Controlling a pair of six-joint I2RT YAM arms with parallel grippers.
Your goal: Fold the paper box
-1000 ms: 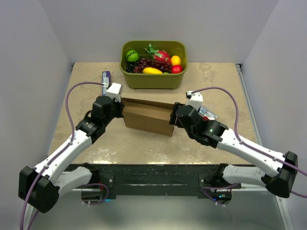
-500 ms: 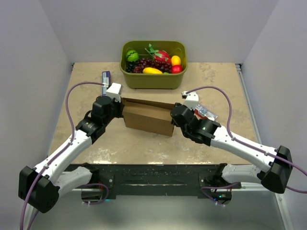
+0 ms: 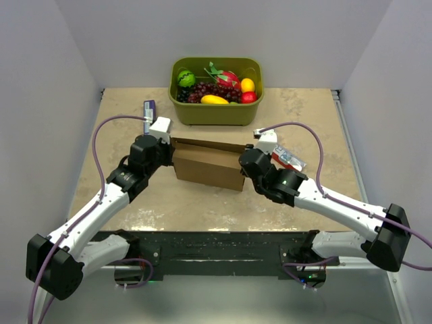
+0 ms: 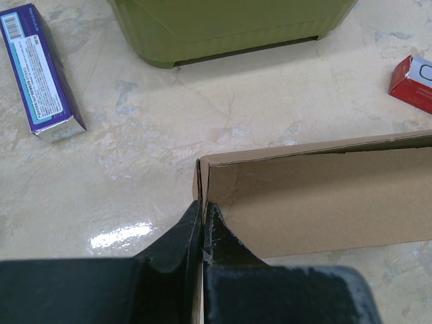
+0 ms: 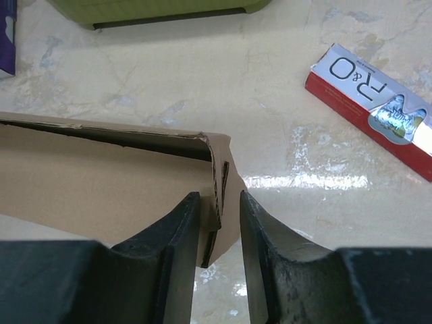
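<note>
The paper box [image 3: 206,165] is a brown cardboard shape standing on its long edge mid-table, between the two arms. My left gripper [image 3: 170,154] is shut on the box's left end; in the left wrist view its fingertips [image 4: 202,206] pinch the thin edge of the cardboard [image 4: 324,196]. My right gripper [image 3: 243,165] is at the right end. In the right wrist view its fingers [image 5: 219,196] straddle the folded end flaps of the box [image 5: 88,182], with the layered cardboard filling the gap between the tips.
An olive-green tub [image 3: 216,111] of fruit stands behind the box. A purple carton [image 3: 149,108] lies at the back left. A red and white carton [image 3: 287,158] lies just right of the right gripper. Grey walls enclose the table.
The right gripper has slid left onto the box's right end and its jaws have narrowed around the flaps. The left arm and the box have stayed put.
</note>
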